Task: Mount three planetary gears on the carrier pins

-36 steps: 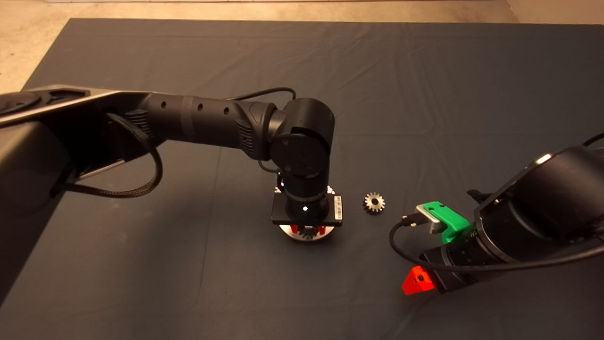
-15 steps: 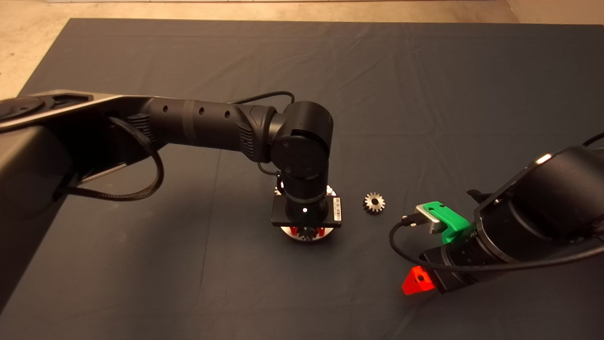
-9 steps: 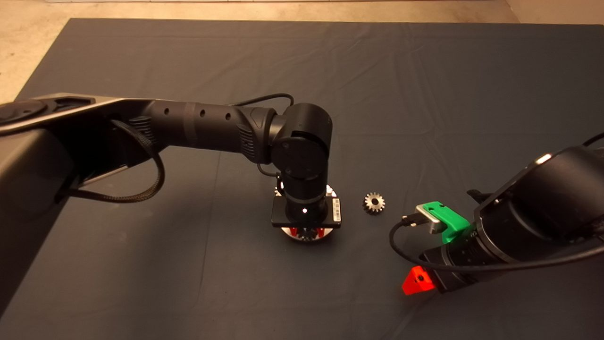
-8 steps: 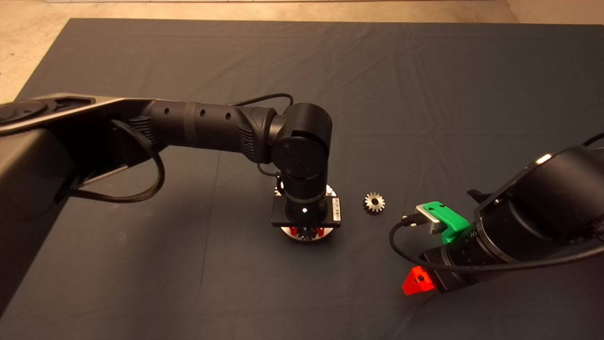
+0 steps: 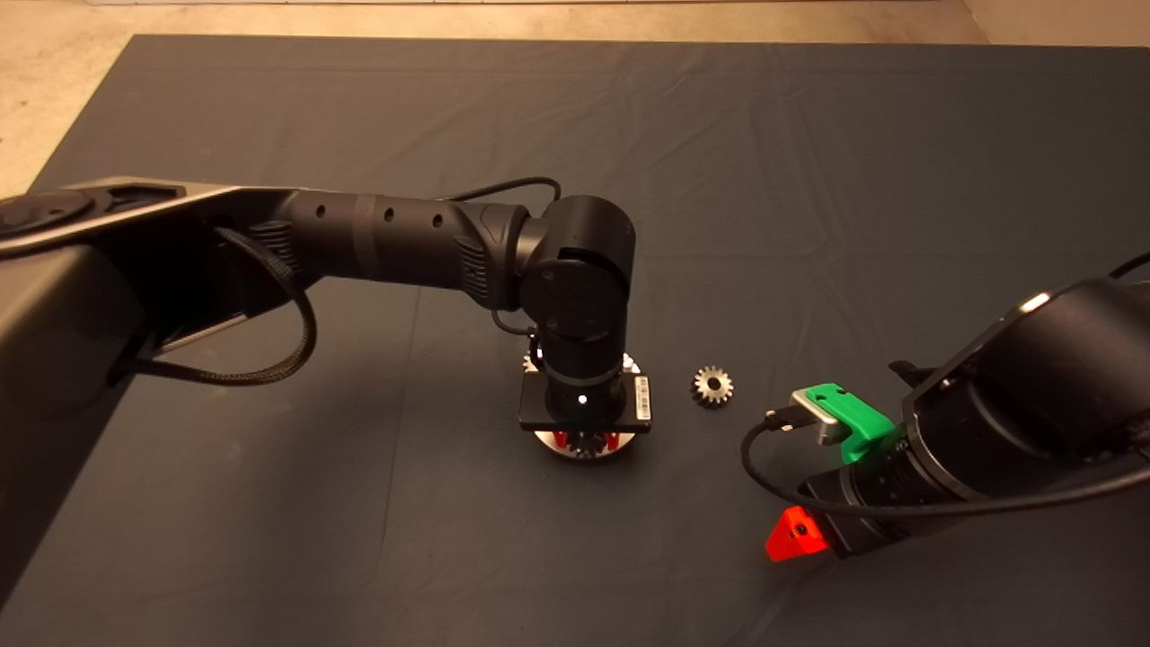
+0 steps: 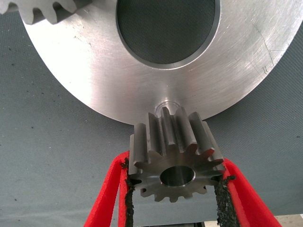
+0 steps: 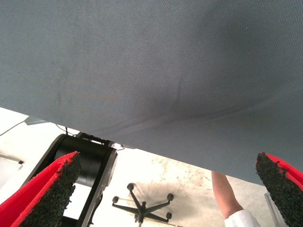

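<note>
My left gripper hangs straight down over the round silvery disc in the middle of the mat. In the left wrist view the left gripper is shut on a small silvery gear, with a black pad against each side. This gear stands at the rim of the disc, beside its large centre hole. A second gear shows at the disc's far edge. The carrier pins are hidden. A third gear lies loose on the mat right of the disc. My right gripper is parked at the lower right, open and empty.
The left arm spans the mat from the left. The right arm's cable loops near the loose gear. The right wrist view looks past the mat edge at a person's arm, a chair base and a black stand.
The left arm has shifted only very slightly. Its gripper stays over the disc with the gear in it. The loose gear and the right arm have not moved.
</note>
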Tool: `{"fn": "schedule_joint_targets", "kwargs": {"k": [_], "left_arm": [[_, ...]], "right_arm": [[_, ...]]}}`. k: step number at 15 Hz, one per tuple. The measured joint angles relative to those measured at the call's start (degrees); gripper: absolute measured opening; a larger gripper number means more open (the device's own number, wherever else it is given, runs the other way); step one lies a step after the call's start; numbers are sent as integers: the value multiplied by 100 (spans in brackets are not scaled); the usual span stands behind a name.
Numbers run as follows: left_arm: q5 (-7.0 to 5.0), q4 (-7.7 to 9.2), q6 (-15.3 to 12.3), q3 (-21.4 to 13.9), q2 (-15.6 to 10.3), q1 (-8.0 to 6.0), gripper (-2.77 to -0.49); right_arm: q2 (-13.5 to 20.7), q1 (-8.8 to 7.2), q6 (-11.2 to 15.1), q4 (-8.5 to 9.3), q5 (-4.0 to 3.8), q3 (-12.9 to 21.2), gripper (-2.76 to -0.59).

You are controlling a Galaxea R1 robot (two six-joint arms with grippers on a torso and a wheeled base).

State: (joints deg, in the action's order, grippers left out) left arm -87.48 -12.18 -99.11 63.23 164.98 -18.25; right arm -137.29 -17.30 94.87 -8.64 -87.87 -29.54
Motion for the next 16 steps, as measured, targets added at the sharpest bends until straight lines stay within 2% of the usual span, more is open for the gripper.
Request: {"fn": "schedule_joint_targets", "kwargs": {"k": [12, 16], "left_arm": [[0, -2, 84, 55, 59, 3, -240], [-26, -20, 84, 55, 57, 52, -240]], "right_arm": [[1, 2, 0, 0, 0, 1, -60], [0, 5, 0, -1, 0, 0, -60]]}}
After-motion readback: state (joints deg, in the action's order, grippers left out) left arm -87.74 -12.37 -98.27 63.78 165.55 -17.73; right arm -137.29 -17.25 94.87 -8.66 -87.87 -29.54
